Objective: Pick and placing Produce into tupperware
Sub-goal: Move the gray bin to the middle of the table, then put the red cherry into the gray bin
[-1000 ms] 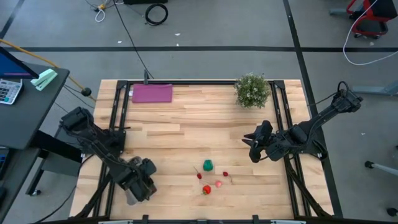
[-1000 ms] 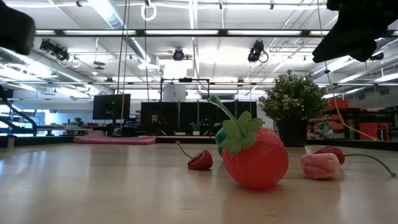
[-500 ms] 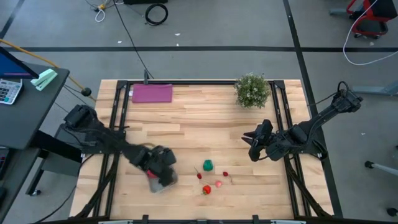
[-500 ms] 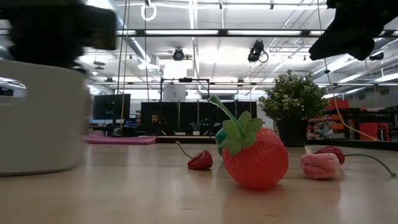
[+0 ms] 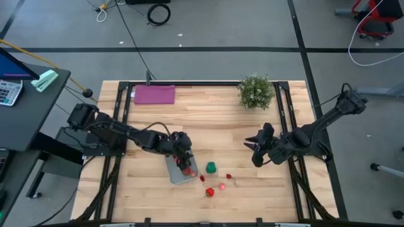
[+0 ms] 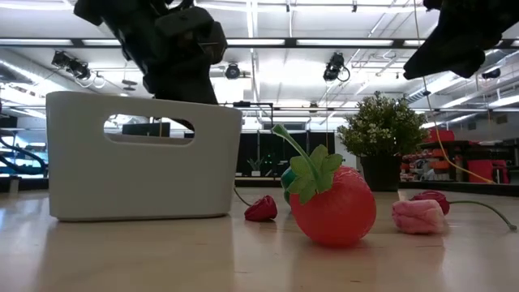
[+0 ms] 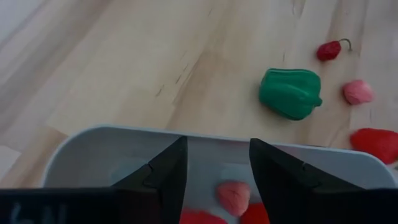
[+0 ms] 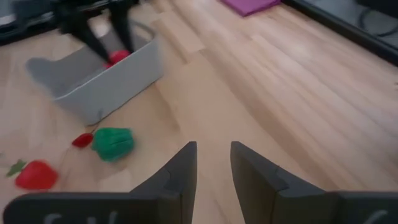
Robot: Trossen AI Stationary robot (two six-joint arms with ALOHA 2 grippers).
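A pale wooden table (image 5: 208,120) sits in a wide workshop with strip lights overhead; a purple sheet (image 5: 154,94) lies at its eleven o'clock corner and a potted plant (image 5: 255,92) at one o'clock. The tupperware (image 5: 181,169) stands just left of the loose produce, near the table's six o'clock edge. The left gripper (image 5: 182,154) is over it, its fingers (image 7: 166,171) apart above the tub's inside. A few red and pink pieces already lie inside (image 7: 234,198).

Outside, the green pepper (image 5: 211,168) is just right of the tub, with the big strawberry (image 5: 209,192), a pink piece (image 5: 222,186), a small chilli (image 5: 202,178) and a cherry-like piece (image 5: 229,176) scattered close by.

The right gripper (image 5: 257,150) hangs at three o'clock, well apart from everything, fingers slightly parted and empty.

These toys look light and hollow, probably smooth plastic that rolls or squirts out of a pinch. I'd take the strawberry across its widest part, not by its thin stem.
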